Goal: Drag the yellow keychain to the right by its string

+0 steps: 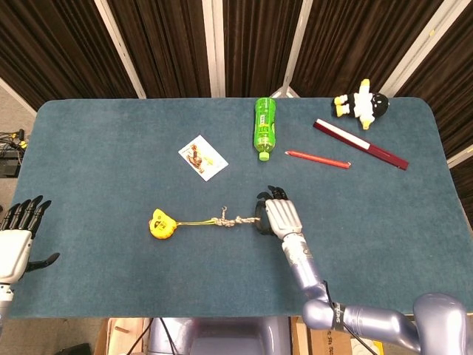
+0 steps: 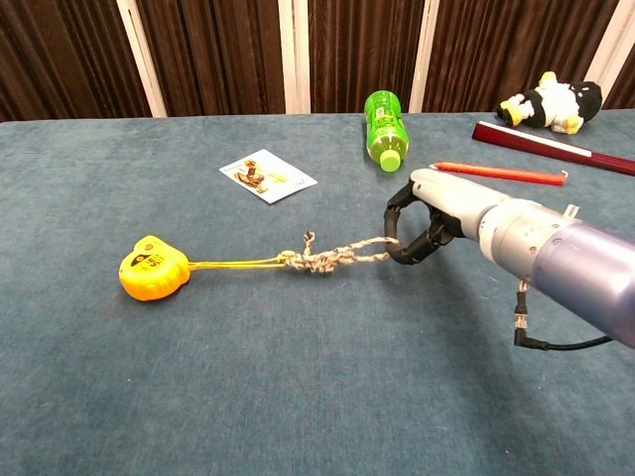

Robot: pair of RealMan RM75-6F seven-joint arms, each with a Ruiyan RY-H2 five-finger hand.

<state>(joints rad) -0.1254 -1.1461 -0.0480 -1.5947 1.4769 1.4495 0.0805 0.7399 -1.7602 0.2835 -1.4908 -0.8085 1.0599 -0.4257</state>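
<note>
The yellow keychain [image 1: 160,225] [image 2: 152,268] lies on the blue table left of centre. Its thin yellow cord runs right into a knotted braided string [image 1: 228,220] [image 2: 327,257], now pulled nearly straight and lifted slightly off the cloth. My right hand [image 1: 277,216] [image 2: 434,213] pinches the string's right end, fingers curled down around it. My left hand [image 1: 18,237] hangs at the table's front left edge, fingers apart and holding nothing; the chest view does not show it.
A card [image 1: 202,157] [image 2: 267,175] lies behind the string. A green bottle [image 1: 264,128] [image 2: 382,121] lies at the back centre. A red pencil [image 1: 318,159] [image 2: 496,174], a dark red ruler [image 1: 360,144] and a plush penguin [image 1: 362,101] [image 2: 551,101] sit at the back right.
</note>
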